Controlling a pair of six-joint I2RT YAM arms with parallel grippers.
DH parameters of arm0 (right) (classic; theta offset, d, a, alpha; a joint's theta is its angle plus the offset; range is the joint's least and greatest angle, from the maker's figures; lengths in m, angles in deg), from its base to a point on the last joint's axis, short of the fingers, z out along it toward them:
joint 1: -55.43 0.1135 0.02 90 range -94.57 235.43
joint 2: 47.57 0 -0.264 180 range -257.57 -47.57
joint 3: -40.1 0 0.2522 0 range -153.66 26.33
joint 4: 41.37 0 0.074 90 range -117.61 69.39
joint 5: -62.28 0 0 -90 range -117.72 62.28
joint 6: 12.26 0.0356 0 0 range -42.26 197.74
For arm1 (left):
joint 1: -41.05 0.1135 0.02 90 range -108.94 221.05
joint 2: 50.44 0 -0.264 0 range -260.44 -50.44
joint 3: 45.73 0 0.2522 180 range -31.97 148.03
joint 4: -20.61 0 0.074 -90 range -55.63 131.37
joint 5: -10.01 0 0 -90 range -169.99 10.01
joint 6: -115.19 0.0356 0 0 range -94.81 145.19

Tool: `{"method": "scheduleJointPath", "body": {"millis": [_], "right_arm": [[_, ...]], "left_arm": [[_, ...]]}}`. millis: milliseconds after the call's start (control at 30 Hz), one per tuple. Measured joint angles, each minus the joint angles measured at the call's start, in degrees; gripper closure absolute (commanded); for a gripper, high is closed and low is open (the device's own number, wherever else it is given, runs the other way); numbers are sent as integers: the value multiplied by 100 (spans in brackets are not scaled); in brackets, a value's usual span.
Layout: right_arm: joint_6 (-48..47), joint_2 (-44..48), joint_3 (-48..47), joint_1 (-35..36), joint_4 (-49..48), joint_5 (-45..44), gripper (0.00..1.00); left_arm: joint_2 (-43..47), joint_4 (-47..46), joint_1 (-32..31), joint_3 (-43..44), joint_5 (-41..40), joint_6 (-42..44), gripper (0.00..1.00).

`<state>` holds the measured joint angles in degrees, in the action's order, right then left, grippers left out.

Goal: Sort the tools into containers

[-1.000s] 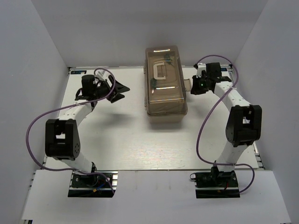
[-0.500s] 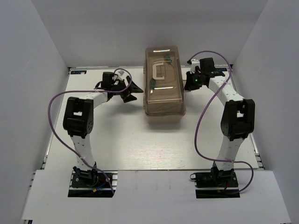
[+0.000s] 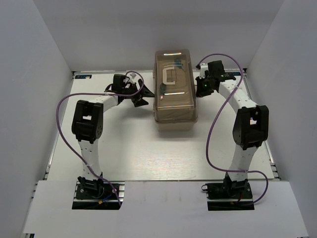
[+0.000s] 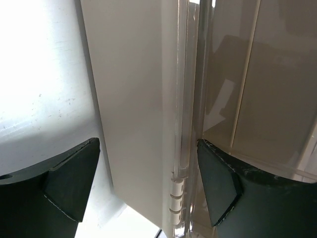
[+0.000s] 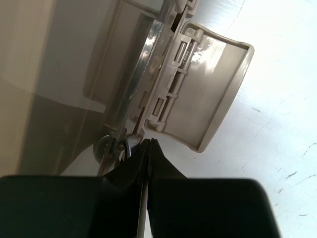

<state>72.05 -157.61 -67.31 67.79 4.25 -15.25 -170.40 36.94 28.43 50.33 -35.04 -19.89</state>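
The lid (image 3: 173,101) is made of glossy, translucent brown plastic, while the base (image 4: 133,124) and latch (image 5: 210,94) are moulded in smooth beige plastic. The table (image 3: 138,148) is finished in matt white and is lightly scuffed.

From above and behind we see the whole table (image 3: 138,148). Our wrist views press close on the toolbox (image 3: 174,89) from nine and three o'clock, and all three views share it.

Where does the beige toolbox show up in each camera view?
Top external: the toolbox sits at the centre, toward the far side of the table.
Left wrist: its beige side wall fills the middle, between the fingers of the open left gripper.
Right wrist: it is at the upper left, with its latch flap sticking out to the right.
Shared landmark: the translucent brown lid.
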Motion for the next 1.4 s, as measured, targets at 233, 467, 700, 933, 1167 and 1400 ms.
{"method": "scheduleJointPath", "body": {"millis": [233, 467, 700, 933, 1167, 1400], "right_arm": [[413, -2, -72, 2, 295, 79, 100], [896, -13, -72, 2, 625, 551, 100], [1325, -70, -275, 33, 815, 1049, 100], [1550, -142, -358, 33, 890, 1165, 100], [1172, -92, -420, 22, 1145, 1025, 74], [584, 732, 66, 37, 1191, 1386, 65]], "left_arm": [[-179, 52, -20, 352, -70, -17, 10], [-229, 31, -20, 490, -345, -70, 8], [-247, -79, -35, 520, -566, -136, 8], [-251, -131, -44, 522, -610, -190, 8], [-251, -140, -52, 520, -643, -232, 8], [-251, -348, -96, 433, -658, -286, 8]]}}
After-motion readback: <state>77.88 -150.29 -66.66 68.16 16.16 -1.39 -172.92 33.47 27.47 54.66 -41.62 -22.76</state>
